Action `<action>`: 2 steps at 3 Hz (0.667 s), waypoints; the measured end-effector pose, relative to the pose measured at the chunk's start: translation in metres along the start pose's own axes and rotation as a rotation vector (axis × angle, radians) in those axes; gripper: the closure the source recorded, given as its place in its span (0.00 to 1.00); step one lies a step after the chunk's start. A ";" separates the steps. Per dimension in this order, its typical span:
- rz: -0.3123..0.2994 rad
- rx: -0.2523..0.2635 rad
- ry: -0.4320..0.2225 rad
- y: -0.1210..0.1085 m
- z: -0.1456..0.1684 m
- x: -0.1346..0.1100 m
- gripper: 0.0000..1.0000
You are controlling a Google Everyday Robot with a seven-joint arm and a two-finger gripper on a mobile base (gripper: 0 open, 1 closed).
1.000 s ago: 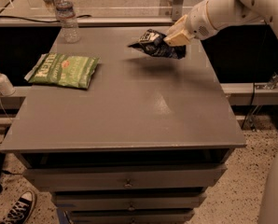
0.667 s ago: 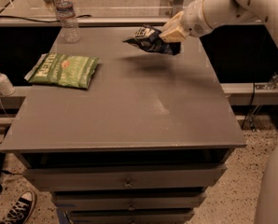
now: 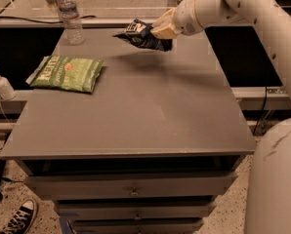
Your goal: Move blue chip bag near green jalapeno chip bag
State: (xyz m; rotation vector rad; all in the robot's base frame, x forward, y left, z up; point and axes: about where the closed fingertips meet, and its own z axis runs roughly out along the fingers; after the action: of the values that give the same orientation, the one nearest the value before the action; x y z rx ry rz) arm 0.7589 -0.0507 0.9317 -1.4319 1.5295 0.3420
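The blue chip bag (image 3: 141, 35) is a crinkled dark navy foil bag with white lettering, held in the air above the far middle of the grey table (image 3: 135, 111). My gripper (image 3: 161, 29) is shut on its right end, with the white arm reaching in from the upper right. The bag's shadow falls on the table below it. The green jalapeno chip bag (image 3: 67, 73) lies flat near the table's left edge, well to the left of and nearer than the blue bag.
A clear water bottle (image 3: 70, 14) stands at the table's far left corner. A small spray bottle (image 3: 1, 84) stands off the table's left side. A sneaker (image 3: 18, 218) is on the floor at bottom left. Drawers run under the tabletop.
My gripper has carried the blue chip bag leftward and slightly up, away from the table's far right. The green bag has not moved.
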 end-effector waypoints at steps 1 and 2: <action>-0.001 -0.019 -0.043 0.004 0.021 -0.010 1.00; 0.006 -0.042 -0.081 0.015 0.039 -0.018 1.00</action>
State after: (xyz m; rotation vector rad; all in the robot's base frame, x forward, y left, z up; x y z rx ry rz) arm 0.7607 -0.0066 0.9205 -1.4294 1.4686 0.4333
